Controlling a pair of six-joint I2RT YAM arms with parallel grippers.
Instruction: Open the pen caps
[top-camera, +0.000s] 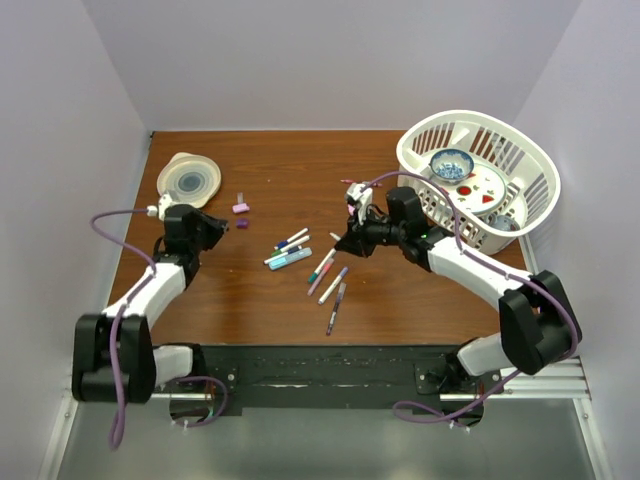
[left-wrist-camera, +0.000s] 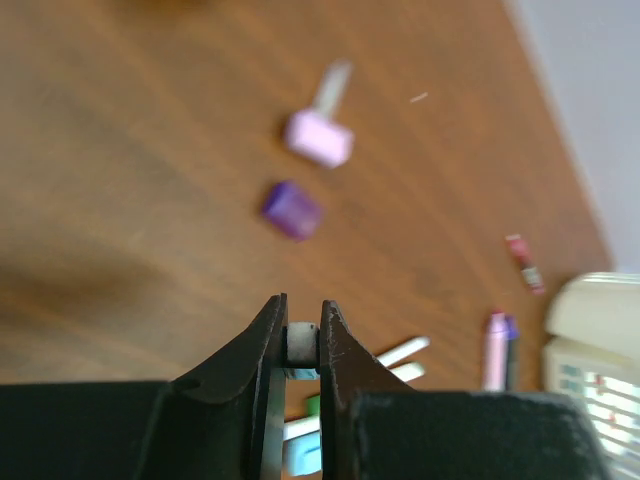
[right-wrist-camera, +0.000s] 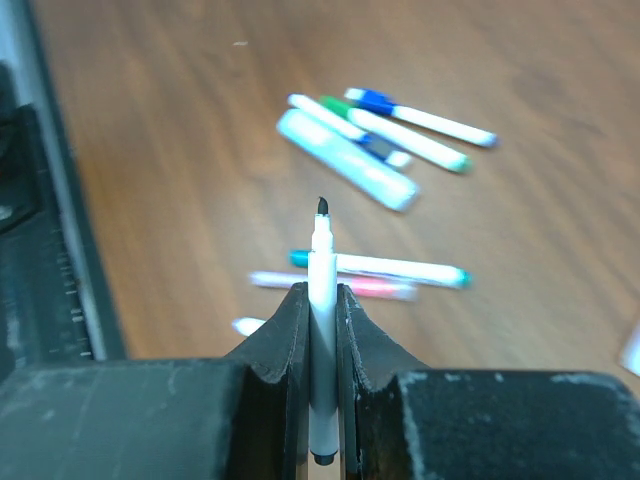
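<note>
My right gripper (right-wrist-camera: 321, 287) is shut on a slim white pen (right-wrist-camera: 321, 240). The pen has no cap on, and its black tip points away over the table. In the top view this gripper (top-camera: 345, 240) hovers right of the loose pens (top-camera: 290, 250). My left gripper (left-wrist-camera: 302, 310) is shut on a small white piece (left-wrist-camera: 300, 345) at its fingertips; I cannot tell whether it is a cap. That gripper (top-camera: 222, 232) sits at the left of the table. A pink cap (left-wrist-camera: 318, 138) and a purple cap (left-wrist-camera: 292, 209) lie beyond it, also seen from above as the pink cap (top-camera: 241, 208) and the purple cap (top-camera: 243, 224).
Several pens lie mid-table, among them a teal highlighter (right-wrist-camera: 345, 158) and a teal-ended pen (right-wrist-camera: 380, 267). A white basket (top-camera: 530, 175) holding dishes stands at the back right. A round pale lid (top-camera: 188, 180) lies at the back left.
</note>
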